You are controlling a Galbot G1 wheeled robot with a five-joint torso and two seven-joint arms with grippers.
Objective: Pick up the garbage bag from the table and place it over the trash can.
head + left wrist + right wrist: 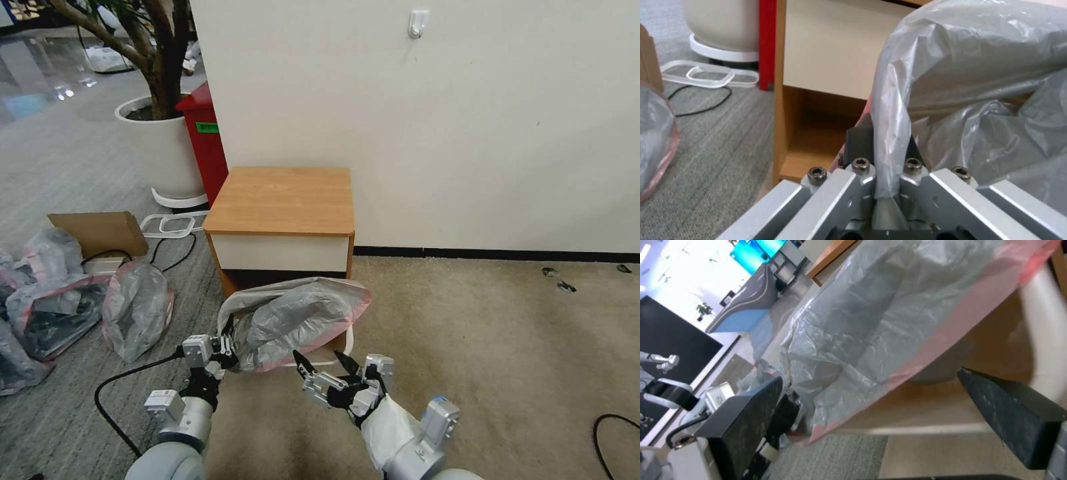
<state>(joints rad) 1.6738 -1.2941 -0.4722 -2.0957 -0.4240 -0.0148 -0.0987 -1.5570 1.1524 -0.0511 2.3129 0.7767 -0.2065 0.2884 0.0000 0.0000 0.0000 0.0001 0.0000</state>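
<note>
Right gripper (pixel 325 364) nearest, low and centre-right in the head view, jaws spread wide and holding nothing, tips just short of the pink rim of the garbage bag (pixel 293 320). Left gripper (pixel 225 348) beside it, clamped on a twisted fold at the bag's left edge; in the left wrist view, plastic (pixel 889 133) pinched between dark fingers (pixel 858 143), fingertips hidden by the film. Bag draped over the trash can (pixel 337 361), billowing, mouth toward the right gripper. Can almost wholly covered: just a cream strip of rim and part of the brown inside show at the front right. Behind, table (pixel 283 200) against the wall, top bare, lower shelf mostly blocked by the bag. Farther left, stuffed bags (pixel 137 307), cardboard box (pixel 100 230), red bin (pixel 207 143) beside a white plant pot (pixel 160 150).
</note>
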